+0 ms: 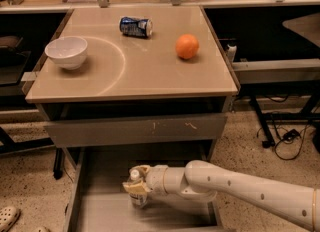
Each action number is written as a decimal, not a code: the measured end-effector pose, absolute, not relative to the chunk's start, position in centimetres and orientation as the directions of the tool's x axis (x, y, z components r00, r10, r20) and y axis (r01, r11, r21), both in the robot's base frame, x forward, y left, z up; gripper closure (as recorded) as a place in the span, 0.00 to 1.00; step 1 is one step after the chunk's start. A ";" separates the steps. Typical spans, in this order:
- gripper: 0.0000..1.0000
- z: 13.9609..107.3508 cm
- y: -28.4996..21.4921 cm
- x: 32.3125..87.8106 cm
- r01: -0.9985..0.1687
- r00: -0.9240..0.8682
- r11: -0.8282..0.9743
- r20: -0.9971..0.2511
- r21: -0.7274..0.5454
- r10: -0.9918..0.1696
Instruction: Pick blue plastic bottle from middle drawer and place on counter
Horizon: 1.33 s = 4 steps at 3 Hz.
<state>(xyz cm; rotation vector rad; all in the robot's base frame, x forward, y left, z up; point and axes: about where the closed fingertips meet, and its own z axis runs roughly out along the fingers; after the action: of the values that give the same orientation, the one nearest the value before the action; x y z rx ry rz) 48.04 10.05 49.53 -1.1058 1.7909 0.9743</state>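
Observation:
The blue plastic bottle (136, 197) stands upright in the open middle drawer (100, 213), low in the view, and its white cap (134, 174) shows above the fingers. My gripper (136, 185) reaches in from the right and is shut around the bottle's upper part. The white arm (240, 192) stretches across the drawer's right side. The tan counter (150, 71) with a pale arc mark is above the drawers.
On the counter are a white bowl (66, 52) at left, a blue-and-silver can (135, 27) lying at the back, and an orange (187, 46) at right. The shut upper drawer front (135, 130) overhangs the open drawer. Cables (285, 138) lie on the floor at right.

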 end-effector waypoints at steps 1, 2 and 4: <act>1.00 52.7 9.4 47.2 -0.906 -0.315 0.373 -0.905 0.197 -0.287; 1.00 57.0 8.6 46.4 -0.882 -0.329 0.425 -0.911 0.204 -0.246; 1.00 61.7 8.2 46.3 -0.868 -0.329 0.456 -0.917 0.199 -0.226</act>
<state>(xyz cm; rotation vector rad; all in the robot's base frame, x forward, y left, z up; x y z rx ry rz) 46.25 8.15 61.74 -0.9298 1.8117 0.9015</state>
